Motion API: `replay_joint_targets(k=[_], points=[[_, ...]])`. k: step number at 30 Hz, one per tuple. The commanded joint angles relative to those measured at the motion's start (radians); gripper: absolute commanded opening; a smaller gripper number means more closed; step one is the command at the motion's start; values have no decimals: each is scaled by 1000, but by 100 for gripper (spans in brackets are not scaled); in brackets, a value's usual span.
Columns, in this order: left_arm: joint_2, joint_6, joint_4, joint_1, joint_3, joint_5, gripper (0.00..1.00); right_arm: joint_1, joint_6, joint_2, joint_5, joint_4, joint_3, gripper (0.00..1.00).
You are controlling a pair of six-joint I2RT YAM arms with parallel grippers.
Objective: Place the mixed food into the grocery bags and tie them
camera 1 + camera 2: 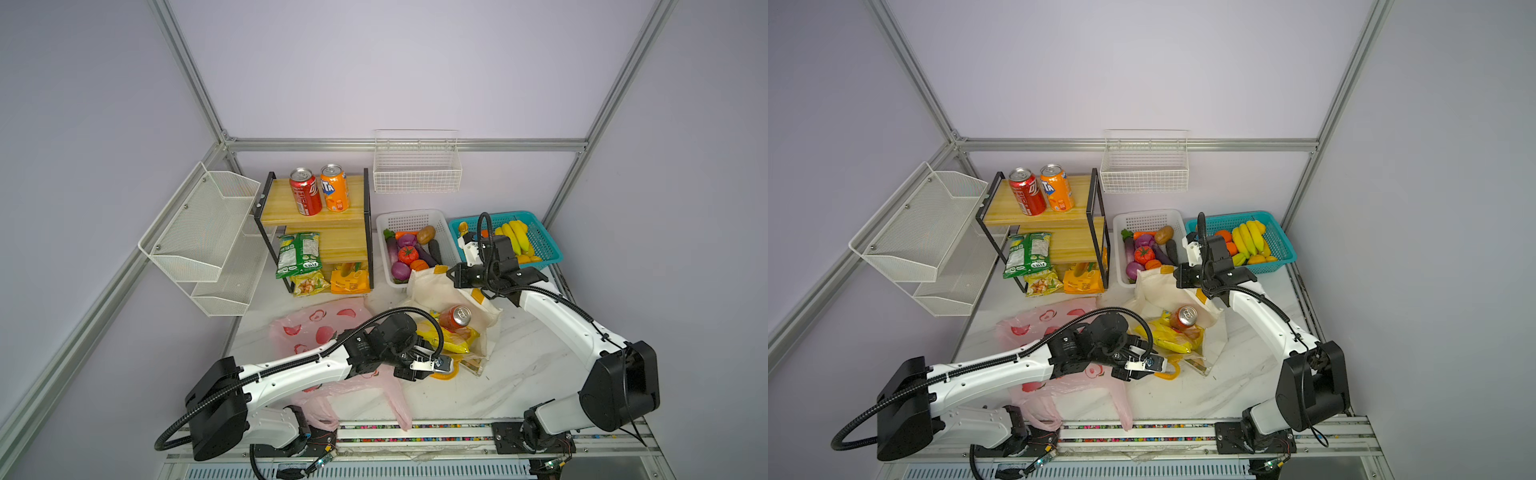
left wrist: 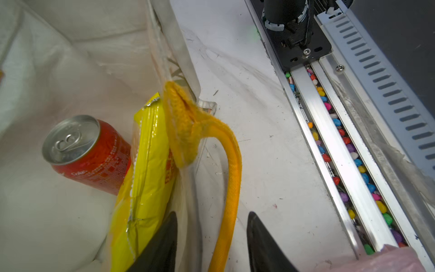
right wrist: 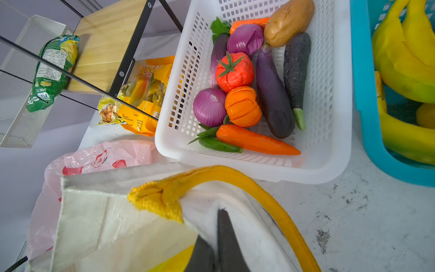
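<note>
1. The cream tote (image 1: 432, 291) stands open at centre right in both top views. Inside it, the red soda can (image 1: 456, 318) lies tilted against the yellow chip packet (image 1: 451, 338). The left wrist view shows "Coke" in white on the can. The red print on the packet is too blurred to read.
2. The left gripper (image 2: 213, 214) is at the tote's lower rim. Its jaws stand apart, with the yellow handle (image 2: 231, 169) between them.
3. The right gripper (image 3: 215, 226) is at the tote's upper rim, its jaws pressed together on the cloth.
4. The pink bag (image 1: 307, 328) lies flat at lower centre left, partly under the left arm.
5. The tomato (image 3: 234, 71), pumpkin (image 3: 242, 107), onion (image 3: 209, 107) and eggplant (image 3: 273, 101) lie in the white basket (image 3: 339, 94).
6. At upper centre, the orange can (image 1: 334, 189) on the wooden shelf (image 1: 274, 214) shows "TA".
</note>
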Motion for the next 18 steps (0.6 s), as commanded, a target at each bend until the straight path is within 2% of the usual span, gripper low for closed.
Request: replay_joint_targets(k=[1,3,7,13,18], points=[[7,25,57,-4,77,30,36,-11,-14,-1,21,7,5,4],[10,22,68,-6,71,26,28,-10,-15,1,21,8,6,4],[-2,15,98,-5,62,0,2,-11,-16,3,17,8,10,4],[-71,-74,107,-5,79,8,0,-10,-24,-35,48,-15,4,5],[-142,-152,183,-5,53,-3,0,-3,-26,-62,33,-10,-16,5]])
